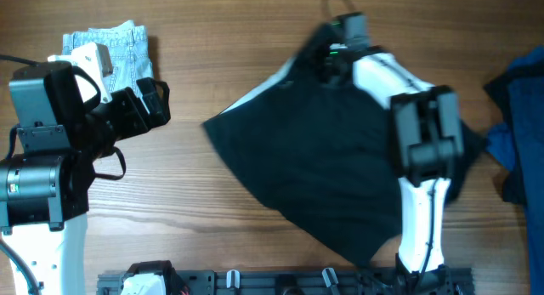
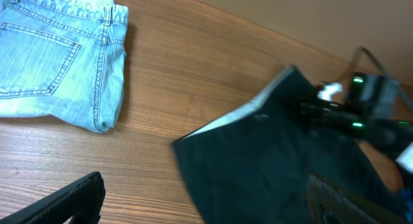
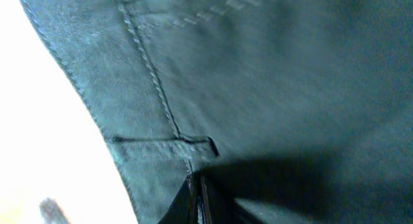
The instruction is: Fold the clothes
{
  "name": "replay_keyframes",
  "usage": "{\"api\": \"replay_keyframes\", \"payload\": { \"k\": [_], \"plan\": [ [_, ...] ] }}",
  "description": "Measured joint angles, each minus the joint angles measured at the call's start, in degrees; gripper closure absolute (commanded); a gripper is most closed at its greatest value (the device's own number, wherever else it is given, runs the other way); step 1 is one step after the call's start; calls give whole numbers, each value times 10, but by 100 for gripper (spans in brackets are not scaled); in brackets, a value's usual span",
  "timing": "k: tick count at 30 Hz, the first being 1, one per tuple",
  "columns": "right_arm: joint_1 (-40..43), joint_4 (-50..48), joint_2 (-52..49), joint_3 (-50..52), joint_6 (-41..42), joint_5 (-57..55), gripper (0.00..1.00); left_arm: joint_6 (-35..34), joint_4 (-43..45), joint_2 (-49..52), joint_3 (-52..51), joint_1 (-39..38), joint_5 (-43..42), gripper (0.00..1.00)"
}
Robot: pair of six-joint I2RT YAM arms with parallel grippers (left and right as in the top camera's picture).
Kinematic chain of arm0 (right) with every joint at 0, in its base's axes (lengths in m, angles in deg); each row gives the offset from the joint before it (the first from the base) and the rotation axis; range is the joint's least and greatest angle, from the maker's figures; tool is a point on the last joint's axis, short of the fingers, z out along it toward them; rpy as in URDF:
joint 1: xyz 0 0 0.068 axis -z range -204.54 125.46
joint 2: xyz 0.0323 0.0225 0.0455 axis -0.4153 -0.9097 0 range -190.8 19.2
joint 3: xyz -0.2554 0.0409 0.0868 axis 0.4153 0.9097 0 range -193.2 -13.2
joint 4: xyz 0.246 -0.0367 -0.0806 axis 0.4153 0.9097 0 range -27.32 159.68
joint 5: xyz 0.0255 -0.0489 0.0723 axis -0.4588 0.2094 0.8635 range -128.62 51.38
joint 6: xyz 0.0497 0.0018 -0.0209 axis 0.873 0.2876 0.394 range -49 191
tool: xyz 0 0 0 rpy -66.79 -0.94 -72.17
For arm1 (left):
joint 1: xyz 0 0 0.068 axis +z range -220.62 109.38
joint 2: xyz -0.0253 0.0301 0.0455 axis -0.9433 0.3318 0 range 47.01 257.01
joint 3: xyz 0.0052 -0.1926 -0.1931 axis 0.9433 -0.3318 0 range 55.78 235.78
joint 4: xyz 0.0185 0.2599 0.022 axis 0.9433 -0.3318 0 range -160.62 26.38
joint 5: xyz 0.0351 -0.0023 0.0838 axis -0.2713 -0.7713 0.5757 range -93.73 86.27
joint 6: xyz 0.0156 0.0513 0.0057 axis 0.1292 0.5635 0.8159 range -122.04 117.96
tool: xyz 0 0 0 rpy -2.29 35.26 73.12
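Dark garment (image 1: pixel 314 167), the item now in work, lies spread and rumpled across the centre-right of the wooden surface (image 1: pixel 238 57). One straight hem runs toward the left and a pale inner band shows along its far edge.

Right pincer (image 1: pixel 327 61) reaches from the near edge over the cloth to its far corner. In the right wrist view stitched dark fabric fills the frame and the fingertips (image 3: pixel 193 201) meet at the bottom. The pincer is therefore judged to be closed on the garment at a seam. A grip at the far corner gives control of a whole edge, so the cloth can be drawn flat or carried over on itself.

Left pincer (image 1: pixel 151 104) hovers over bare wood, just left of the garment, with its jaws spread wide and nothing between them. It faces the left hem, a likely second grasp point.

Folded jeans (image 1: pixel 115 48) sit at the far left, well apart from the work area, and appear finished. Blue cloth (image 1: pixel 518 116) is heaped at the right edge, apparently waiting its turn.

The fold on the dark garment is judged not yet made.
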Motion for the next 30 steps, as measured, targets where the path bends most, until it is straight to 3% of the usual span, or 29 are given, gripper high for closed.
{"api": "replay_keyframes", "payload": {
  "k": [4, 8, 12, 18, 19, 28, 30],
  "plan": [
    [-94, -98, -23, 2, 3, 26, 96, 0, 0, -2, 0, 0, 0, 0],
    [-174, -158, -42, 3, -73, 69, 96, 0, -3, -12, 0, 0, 0, 0],
    [-186, -73, -32, -5, -196, 129, 92, 0, -5, -33, 0, 0, 0, 0],
    [-150, 123, 66, 1, -349, 79, 88, 0, -5, -41, 0, 0, 0, 0],
    [-148, 162, 103, 2, -375, 54, 88, 0, -6, -41, 0, 0, 0, 6],
    [-164, 370, 339, -2, -436, -91, 89, 5, -17, -94, 3, 0, -14, 27],
    [-163, 408, 359, -2, -429, -115, 83, 4, -20, -120, 7, 0, -17, 40]
  ]
}}
